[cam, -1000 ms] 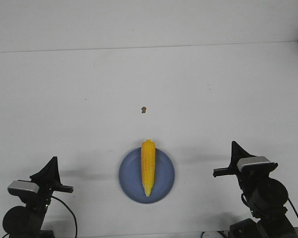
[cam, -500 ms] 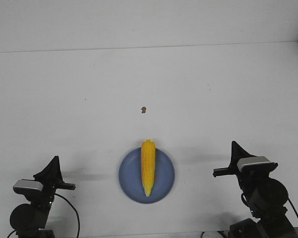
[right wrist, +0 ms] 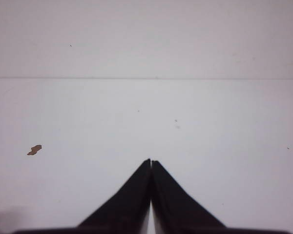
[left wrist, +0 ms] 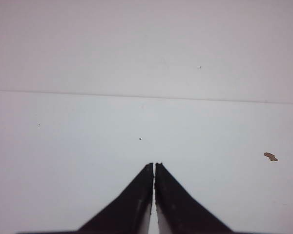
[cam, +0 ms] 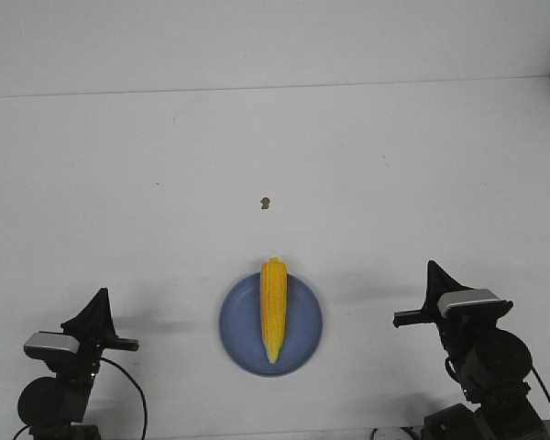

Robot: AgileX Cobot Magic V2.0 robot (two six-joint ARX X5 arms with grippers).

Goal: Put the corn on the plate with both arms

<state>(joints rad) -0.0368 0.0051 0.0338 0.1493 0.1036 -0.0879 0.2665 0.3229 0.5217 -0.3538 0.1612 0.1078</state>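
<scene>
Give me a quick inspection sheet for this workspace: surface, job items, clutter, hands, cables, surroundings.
Surface: white table, matte, a few tiny dark flecks.
Job's things: corn lies lengthwise on the blue plate, its blunt end reaching past the far rim; the narrow end points toward the robot.
Clutter: one small brown speck on the table beyond the plate.
Hands: left hand and right hand both shut and empty, each parked off to its own side of the plate, touching neither plate nor corn.
Cables: black cable loops beside the left arm's base; another runs by the right arm.
Surroundings: plain white wall behind the table; nothing else seen.
</scene>
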